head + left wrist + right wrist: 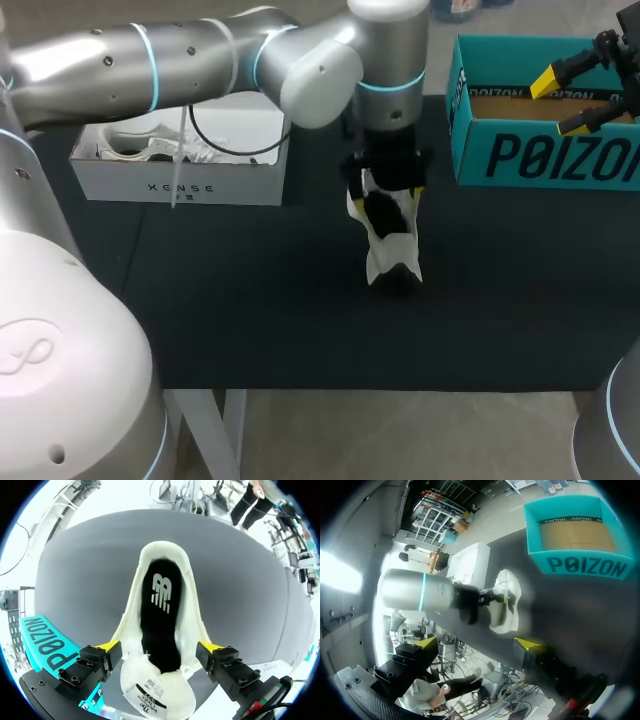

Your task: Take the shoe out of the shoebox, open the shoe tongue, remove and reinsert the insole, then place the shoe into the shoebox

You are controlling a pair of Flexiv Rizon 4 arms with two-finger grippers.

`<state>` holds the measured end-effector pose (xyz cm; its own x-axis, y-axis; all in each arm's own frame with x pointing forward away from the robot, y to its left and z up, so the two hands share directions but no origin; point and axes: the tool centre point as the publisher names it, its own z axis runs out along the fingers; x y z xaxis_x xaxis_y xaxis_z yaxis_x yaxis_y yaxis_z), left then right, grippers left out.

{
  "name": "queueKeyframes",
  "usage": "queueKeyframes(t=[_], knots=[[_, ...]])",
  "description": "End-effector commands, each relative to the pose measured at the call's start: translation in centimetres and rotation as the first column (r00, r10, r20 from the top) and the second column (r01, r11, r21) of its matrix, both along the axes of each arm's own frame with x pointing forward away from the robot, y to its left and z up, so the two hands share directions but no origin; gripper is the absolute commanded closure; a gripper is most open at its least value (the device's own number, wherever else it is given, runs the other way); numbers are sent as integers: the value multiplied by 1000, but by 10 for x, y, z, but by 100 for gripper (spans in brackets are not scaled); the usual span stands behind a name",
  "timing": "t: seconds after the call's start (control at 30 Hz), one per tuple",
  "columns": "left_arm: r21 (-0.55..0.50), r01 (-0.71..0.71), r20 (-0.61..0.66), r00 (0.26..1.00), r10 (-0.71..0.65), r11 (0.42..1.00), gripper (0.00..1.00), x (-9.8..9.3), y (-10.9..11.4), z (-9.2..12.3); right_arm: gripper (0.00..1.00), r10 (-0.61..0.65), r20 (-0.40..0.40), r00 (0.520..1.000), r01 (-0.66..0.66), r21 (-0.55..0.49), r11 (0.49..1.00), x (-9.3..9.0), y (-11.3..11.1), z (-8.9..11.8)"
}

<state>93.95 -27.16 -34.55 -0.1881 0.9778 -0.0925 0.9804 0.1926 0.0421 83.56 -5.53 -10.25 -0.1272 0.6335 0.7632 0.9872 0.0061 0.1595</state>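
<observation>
Two fingers (109, 646) of the left gripper (159, 647) are closed on the shoe (162, 580) at mid-table (250, 300), its long axis running straight ahead. Well apart, the right gripper (562, 102) is held wide over the box (540, 160).

White box (180, 185) and teal shoebox (545, 160) flank the shoe (392, 235); front mat (250, 320) open.

My left arm (200, 60) comes in from the upper left to mid-frame, left pincer (386, 192) pointing down, clamped on the sides of the shoe (392, 250). My right pincer (560, 103) sits at upper right, fingers apart.
</observation>
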Motion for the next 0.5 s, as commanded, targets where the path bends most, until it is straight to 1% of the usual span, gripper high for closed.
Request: queueKeyframes(t=[0.03, 0.3, 0.5], knots=[[-6, -7, -2, 1000, 7, 1000, 0, 7, 3, -3, 0, 2, -2, 1000, -2, -2, 1000, 2, 0, 0], [-2, -35, 4, 999, 35, 999, 0, 20, 9, 2, 0, 2, -2, 1000, -2, -2, 1000, 2, 0, 0], [-23, -68, 22, 997, 68, 997, 0, 29, 21, 25, 0, 2, -2, 1000, -2, -2, 1000, 2, 0, 0]])
